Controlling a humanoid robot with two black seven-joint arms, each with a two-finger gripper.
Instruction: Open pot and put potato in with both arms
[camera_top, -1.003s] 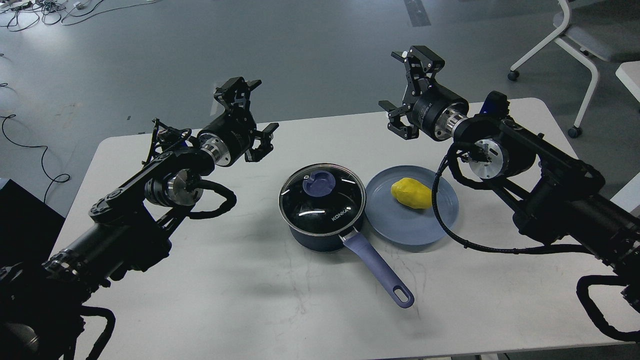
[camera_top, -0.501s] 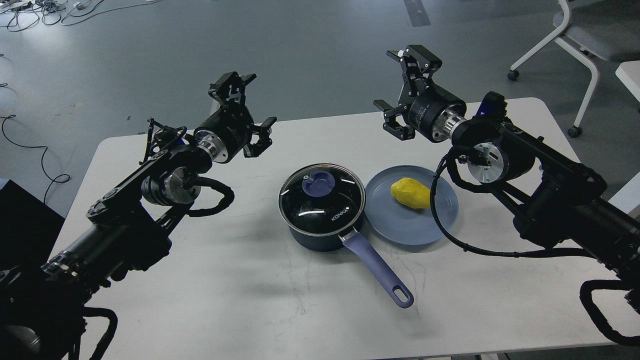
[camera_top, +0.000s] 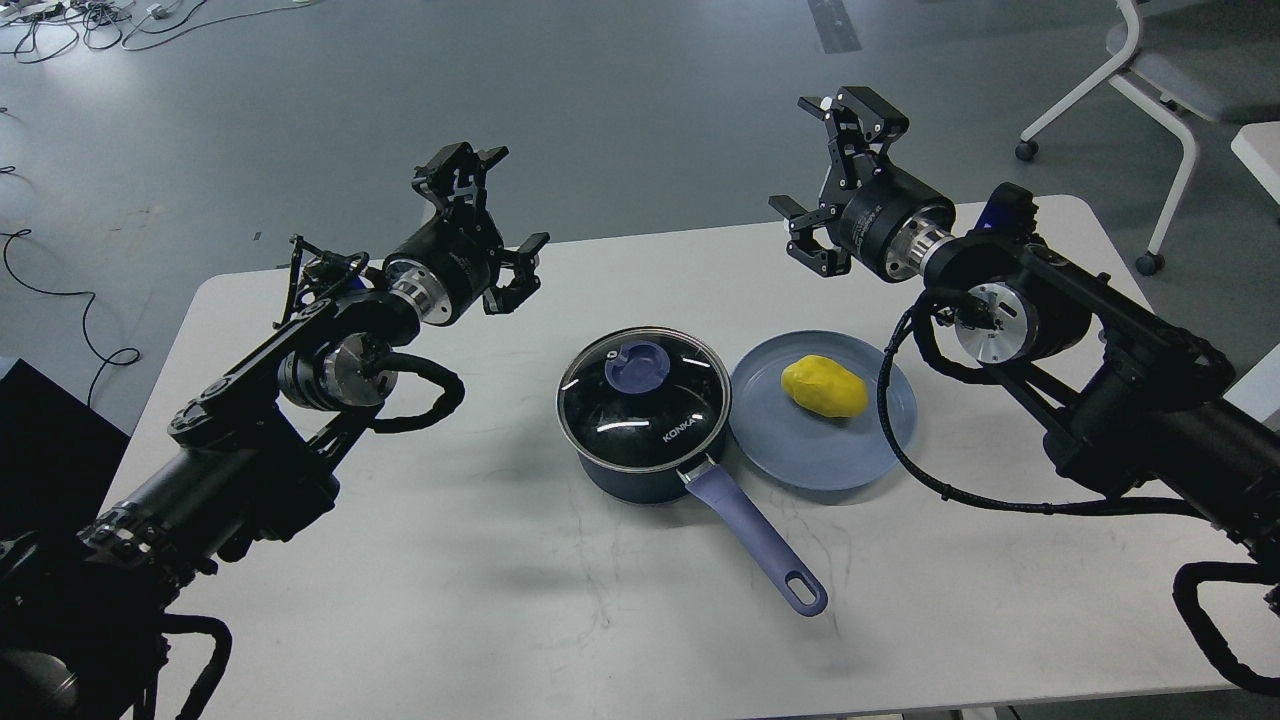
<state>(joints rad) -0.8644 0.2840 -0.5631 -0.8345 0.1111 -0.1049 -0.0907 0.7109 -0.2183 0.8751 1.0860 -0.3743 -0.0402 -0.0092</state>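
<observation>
- Now my right gripper (camera_top: 838, 180) has lifted up and back from the pot (camera_top: 645, 415) since a second ago; fingers spread, holding nothing.
- My left gripper (camera_top: 480, 225), also spread and empty, drifted slightly left of the pot.
- Lid (camera_top: 643, 398) still on; potato (camera_top: 824, 386) on plate (camera_top: 800, 460), right of the pot.
- Judgement: no approach begun.

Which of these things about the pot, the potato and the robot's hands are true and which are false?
1. The lid is on the pot. True.
2. The potato is inside the pot. False: it lies on the blue plate.
3. The left hand holds the lid's knob. False: it is open, up and away from the pot.
4. The right hand is open and holds nothing. True.
5. The plate sits right of the pot. True.
</observation>
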